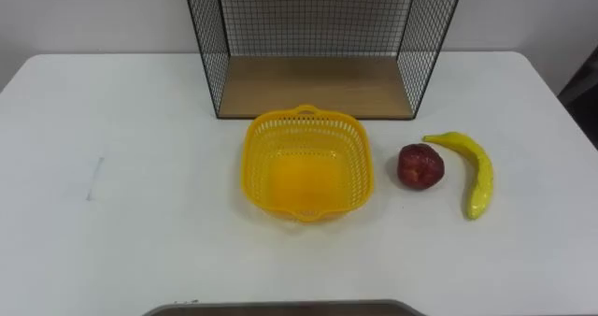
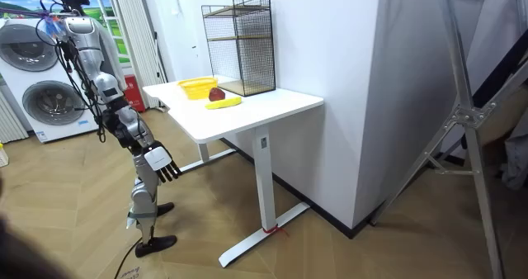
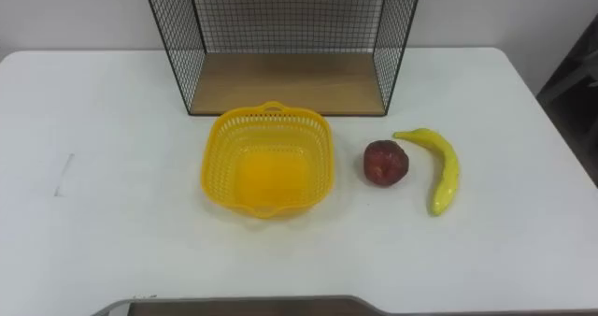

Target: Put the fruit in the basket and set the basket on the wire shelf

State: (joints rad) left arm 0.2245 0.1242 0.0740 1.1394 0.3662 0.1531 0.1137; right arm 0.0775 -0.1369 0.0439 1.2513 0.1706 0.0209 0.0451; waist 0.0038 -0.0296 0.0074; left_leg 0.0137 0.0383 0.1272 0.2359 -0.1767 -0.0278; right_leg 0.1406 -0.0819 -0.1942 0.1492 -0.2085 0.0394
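Note:
An empty yellow mesh basket [image 1: 252, 157] sits in the middle of the white table [image 1: 121, 166]. Just right of it lies a dark red round fruit [image 1: 420, 165], and a yellow banana [image 1: 478, 171] curves beside that. Behind the basket stands the black wire shelf [image 1: 318, 87] with a wooden floor board, its open front facing me. In the room view I stand upright at the table's near side, and my right hand [image 2: 163, 161] hangs low beside my hip with relaxed, straight fingers, away from the fruit [image 2: 216, 94].
A faint grey mark [image 1: 93, 178] lies on the table's left part. In the room view, washing machines [image 2: 37, 89] stand behind me, a white wall runs along the table's far side, and a metal stand [image 2: 466, 114] is at the room view's right.

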